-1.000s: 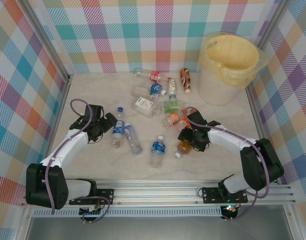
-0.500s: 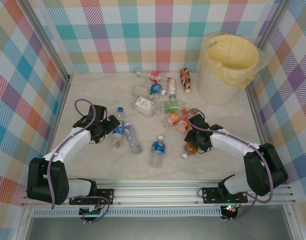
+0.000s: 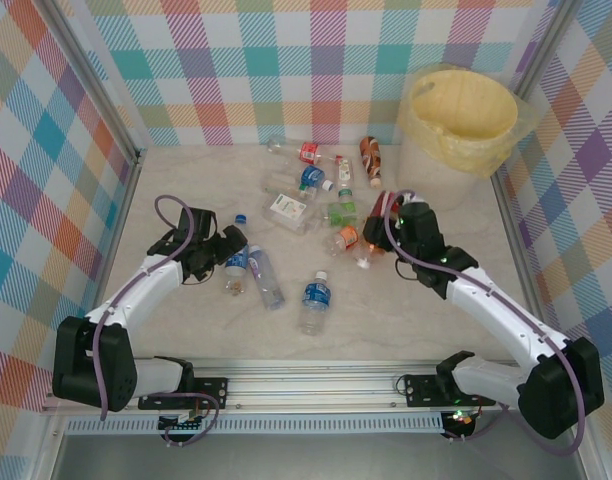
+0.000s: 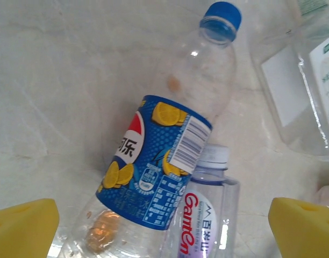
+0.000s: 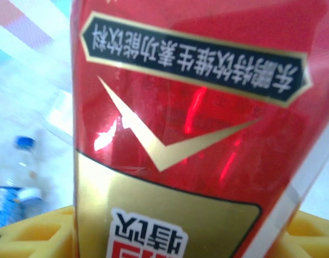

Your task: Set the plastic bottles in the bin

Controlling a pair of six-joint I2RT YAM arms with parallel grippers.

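Top view: you've got one bin (image 3: 431,175) in the upper right corner, standing upright with its mouth up. There are two arms. I count about eleven bottles (image 3: 315,300), though the centre cluster overlaps, so the count isn't firm. Ten or so lie flat on the table, from the centre up to the top centre of the frame, the brown-label one close beside the bin's left side.

The left arm runs from the lower left base up and to the right. The left gripper (image 3: 229,250) sits low at the blue-label bottle (image 3: 236,262), jaws spread wide and gripping nothing. That bottle's long axis runs roughly up-down in frame, with its blue cap towards the top.

The right arm stretches from the lower right base up and to the left. The right gripper (image 3: 389,215) is clamped on a red-label bottle (image 3: 378,207), right of centre and below-left of the bin.

Left wrist: the yellow pads (image 4: 22,223) sit in the two bottom corners, far apart. The blue-label bottle (image 4: 159,177) lies diagonally between them, cap upper right and base lower left. A Ganten bottle (image 4: 207,220) lies touching it, white cap pointing up-frame.

Right wrist: the red-label bottle (image 5: 197,123) sits close between the yellow pads (image 5: 30,231). Its long axis runs up-down in frame, and the print is upside down.
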